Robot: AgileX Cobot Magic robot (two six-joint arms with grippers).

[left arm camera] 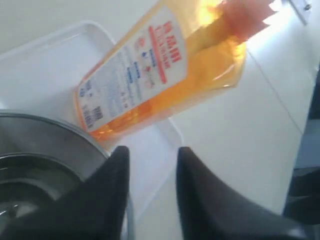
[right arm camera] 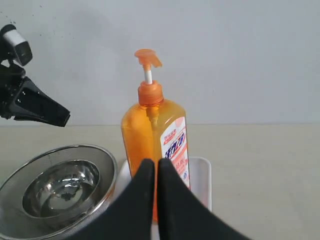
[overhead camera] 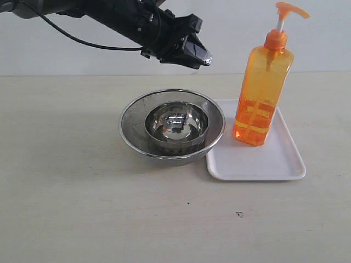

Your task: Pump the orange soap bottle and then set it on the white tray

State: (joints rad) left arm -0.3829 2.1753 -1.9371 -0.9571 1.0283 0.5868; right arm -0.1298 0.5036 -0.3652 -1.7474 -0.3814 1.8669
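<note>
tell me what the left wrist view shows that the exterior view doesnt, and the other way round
Only the left wrist view: the printed label on the orange soap bottle, and the gap between the left claw fingers, so it is open. Only the exterior view: the small steel bowl sitting whole inside the strainer, the bottle's pump nozzle, and a dark speck on the table. Both: the bottle standing on the white tray, with the strainer rim beside it.
</note>
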